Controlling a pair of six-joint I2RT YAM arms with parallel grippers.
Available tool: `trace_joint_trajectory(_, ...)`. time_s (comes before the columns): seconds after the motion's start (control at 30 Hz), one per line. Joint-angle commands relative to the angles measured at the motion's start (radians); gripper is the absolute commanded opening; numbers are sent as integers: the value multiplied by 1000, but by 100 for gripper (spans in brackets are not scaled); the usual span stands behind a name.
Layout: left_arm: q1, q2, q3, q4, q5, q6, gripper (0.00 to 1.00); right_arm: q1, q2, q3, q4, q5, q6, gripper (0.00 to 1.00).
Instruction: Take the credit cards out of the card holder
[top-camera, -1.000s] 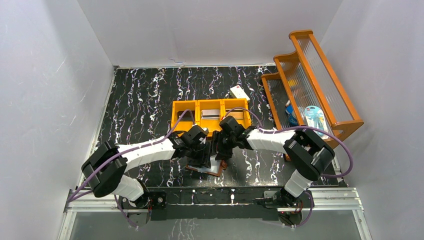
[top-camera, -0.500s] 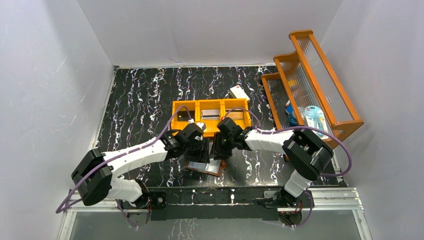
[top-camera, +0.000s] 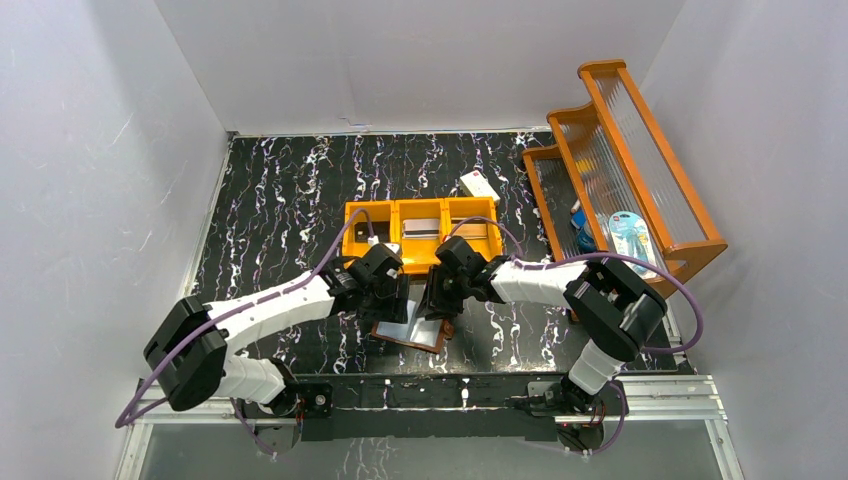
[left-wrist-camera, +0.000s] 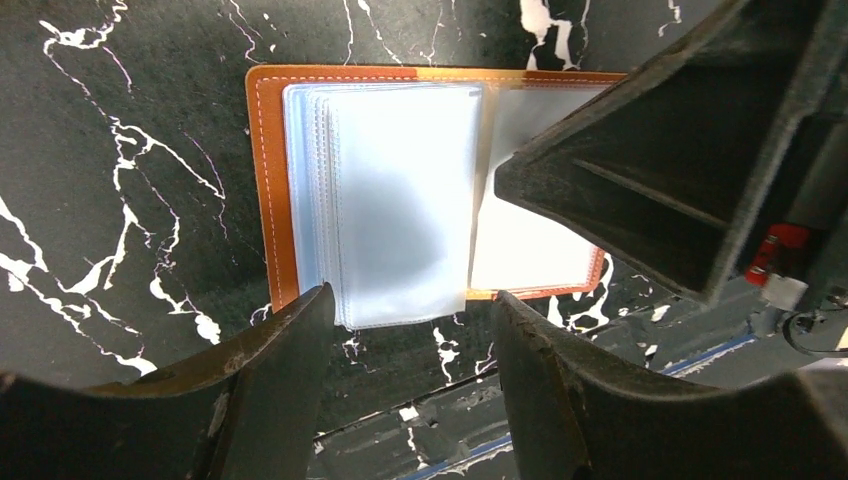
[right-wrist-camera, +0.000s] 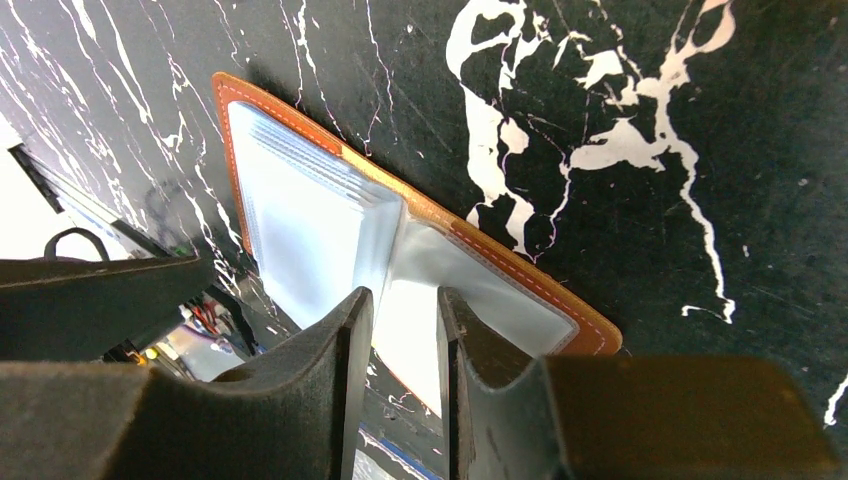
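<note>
Brown card holder (left-wrist-camera: 400, 200) open; left pincer (left-wrist-camera: 410, 302) agape.

I count two pincers of my own, the left pincer (left-wrist-camera: 412, 300) and the right pincer (right-wrist-camera: 403, 295). One card holder (top-camera: 410, 331) lies open at the near middle of the counter (top-camera: 280, 190); its clear sleeves (left-wrist-camera: 400, 200) are stacked too tightly to count. Beyond it is one orange tray (top-camera: 420, 208) with three compartments, and one of the credit cards (top-camera: 421, 228) seems to sit in each, three in all. One cream-white box (top-camera: 479, 186) lies farther back. At the far right is one wooden rack (top-camera: 640, 130) with three tiers, holding at least three items (top-camera: 630, 235).
</note>
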Motion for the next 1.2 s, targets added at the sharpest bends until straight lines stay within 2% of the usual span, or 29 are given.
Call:
trace_joint_trajectory(0.0, 6, 34, -19, 14, 30, 17, 58, 10, 41, -43, -52, 63, -11, 39)
trace_joint_trajectory(0.4, 7, 101, -36, 75, 123, 12, 55, 6, 33, -43, -40, 40, -10, 40)
trace_joint_trajectory(0.87, 6, 113, -96, 179, 228, -9, 51, 5, 9, -24, 9, -8, 11, 57)
trace_joint_trajectory(0.97, 6, 104, -97, 185, 230, -5, 51, 5, 40, 16, -82, 49, 0, 56)
trace_joint_trajectory(1.17, 6, 67, -95, 174, 212, 0, 51, 11, 67, 52, -206, 152, -25, 44)
